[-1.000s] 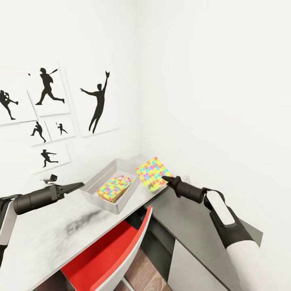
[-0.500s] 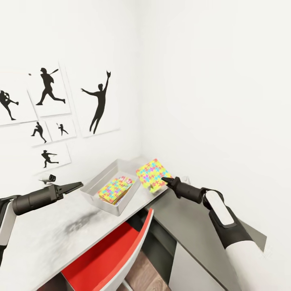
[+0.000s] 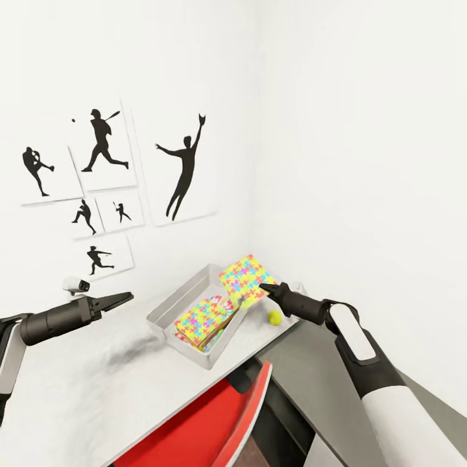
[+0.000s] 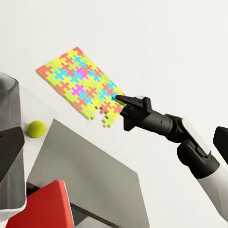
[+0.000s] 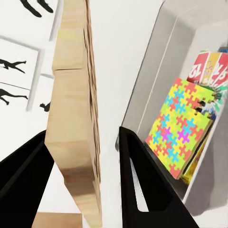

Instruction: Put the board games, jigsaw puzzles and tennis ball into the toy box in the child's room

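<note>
My right gripper (image 3: 263,287) is shut on the corner of a multicoloured jigsaw puzzle (image 3: 244,277), which is tilted up in the air over the right end of the toy box (image 3: 170,305). In the right wrist view this puzzle (image 5: 76,109) shows edge-on between the black fingers (image 5: 137,180). Another jigsaw puzzle (image 3: 201,322) lies inside the box on top of board games, one of them red-and-white (image 5: 211,69). The tennis ball (image 3: 275,317) rests on the table (image 3: 97,383) just right of the box, below my right wrist. My left gripper (image 3: 123,298) hovers left of the box, holding nothing.
A red chair (image 3: 214,421) is tucked under the table's front edge. The lower dark grey cabinet (image 3: 337,389) joins the table at the right. White walls close the corner behind the box, with baseball silhouette posters (image 3: 185,168) on the left wall.
The whole view has shifted, sliding the posters and toy box to the right. The held puzzle now overlaps the box's right end, and the tennis ball has come into view.
</note>
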Motion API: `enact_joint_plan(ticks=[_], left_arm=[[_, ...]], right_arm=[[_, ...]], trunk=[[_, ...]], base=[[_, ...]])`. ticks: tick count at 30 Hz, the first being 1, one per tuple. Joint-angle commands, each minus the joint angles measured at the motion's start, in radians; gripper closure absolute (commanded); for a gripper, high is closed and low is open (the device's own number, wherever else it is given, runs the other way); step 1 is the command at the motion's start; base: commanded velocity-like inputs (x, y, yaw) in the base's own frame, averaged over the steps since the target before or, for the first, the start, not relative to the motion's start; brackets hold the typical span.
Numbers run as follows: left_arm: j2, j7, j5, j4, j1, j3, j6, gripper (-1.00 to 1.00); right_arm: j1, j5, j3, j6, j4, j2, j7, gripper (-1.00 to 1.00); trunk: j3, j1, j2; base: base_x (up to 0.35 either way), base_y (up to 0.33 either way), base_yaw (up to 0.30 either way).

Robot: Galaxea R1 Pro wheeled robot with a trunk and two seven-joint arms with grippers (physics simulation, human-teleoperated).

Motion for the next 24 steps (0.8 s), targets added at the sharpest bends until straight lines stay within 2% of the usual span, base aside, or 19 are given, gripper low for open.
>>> enact_joint_plan(ticks=[1,8,14,18,24], left_arm=[[0.0,-0.001,0.002,0.0,-0.001,0.0,0.008,-1.0],[-0.001,0.0,0.001,0.0,-0.001,-0.001,0.008,-1.0],[-0.002,0.004,0.0,0.0,-0.001,-0.001,0.008,-1.0],[-0.003,0.004,0.0,0.0,-0.001,-0.001,0.008,-1.0],[-0.004,0.004,0.0,0.0,-0.001,-0.001,0.007,-1.0]], right_arm=[[-0.001,-0.005,0.001,0.001,-0.002,-0.001,-0.004,1.0],[-0.001,-0.005,0.002,0.001,-0.003,-0.001,-0.006,1.0],[-0.001,-0.005,0.003,0.002,-0.003,-0.001,-0.024,1.0],[-0.001,-0.006,0.003,0.003,-0.001,-0.001,-0.026,1.0],[-0.001,-0.007,0.002,0.006,-0.001,-0.001,-0.027,1.0]], trunk=[[-0.002,0.001,-0.002],[-0.002,0.001,-0.002],[-0.002,0.001,-0.002],[-0.002,0.001,-0.002],[-0.002,0.001,-0.002]], base=[[0.208,0.014,0.006],[0.191,0.004,0.013],[0.178,0.0,0.228],[-0.063,0.043,0.237],[-0.049,0.031,0.046]])
